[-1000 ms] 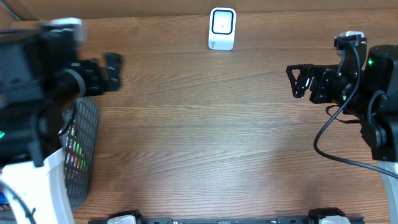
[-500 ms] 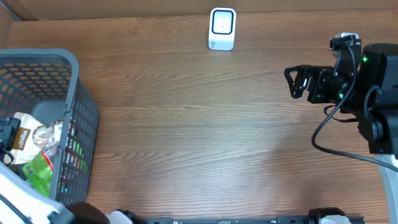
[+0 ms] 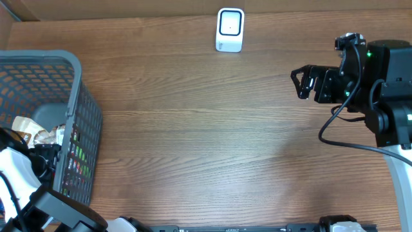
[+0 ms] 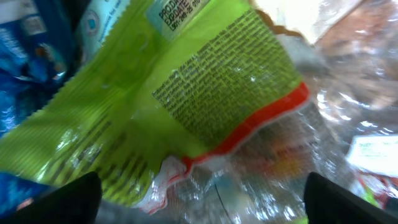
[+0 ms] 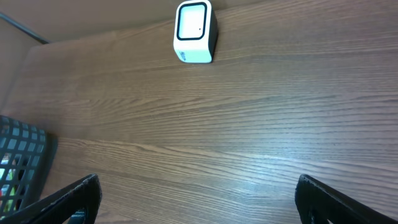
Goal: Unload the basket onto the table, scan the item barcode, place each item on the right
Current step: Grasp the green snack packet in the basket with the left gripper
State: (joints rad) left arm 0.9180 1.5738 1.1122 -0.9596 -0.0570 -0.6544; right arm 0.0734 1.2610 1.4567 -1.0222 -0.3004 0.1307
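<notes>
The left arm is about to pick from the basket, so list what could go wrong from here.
1. The green packet lies crowded among clear wrappers and a blue packet; the open left end effector may pinch two items at once.
2. Its crinkled glossy film could slip or crease, and no barcode shows on the visible side.
3. The scanner stands far from the basket, so a loose grip may drop the packet on the way.

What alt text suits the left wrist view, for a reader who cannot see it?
A crinkled bright green plastic packet with black print and a red-orange stripe fills the frame, blue printed packaging left of it, clear shiny wrapping right. The left gripper is open, fingertips at the bottom corners.
</notes>
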